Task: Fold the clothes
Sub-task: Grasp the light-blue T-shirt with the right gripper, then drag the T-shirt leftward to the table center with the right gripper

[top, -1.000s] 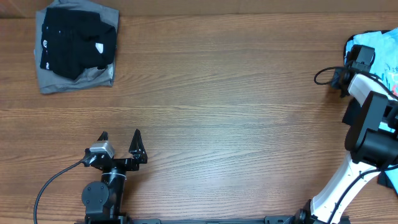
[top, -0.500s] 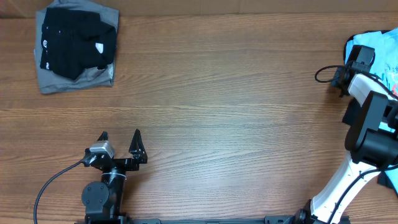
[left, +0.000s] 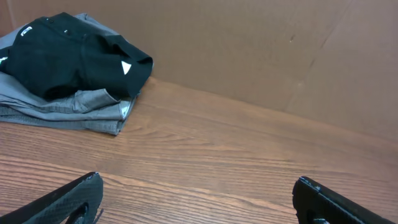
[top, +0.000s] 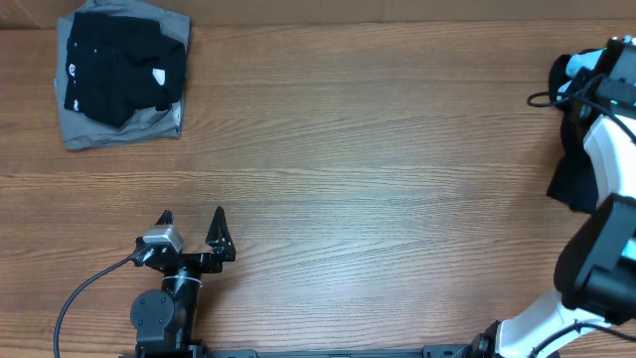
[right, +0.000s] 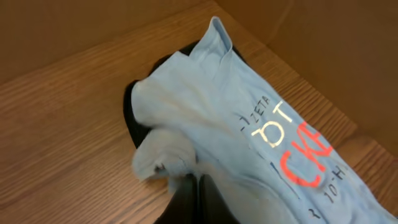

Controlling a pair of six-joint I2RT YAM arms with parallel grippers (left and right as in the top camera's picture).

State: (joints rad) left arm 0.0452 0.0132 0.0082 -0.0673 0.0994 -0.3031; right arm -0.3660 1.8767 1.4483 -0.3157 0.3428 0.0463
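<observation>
On the light-blue T-shirt (right: pixel 205 106), toward the right of the right wrist view, small dark letters read "ZETA" above larger white ones that look like "DT". Below these, big pink-red letters begin "CK" and then crumple out of reading, with a small dark "10-H" beside them. The black garment (top: pixel 119 65), upper left in the overhead view, bears a small white mark and a white triangular patch, both too small to read.
</observation>
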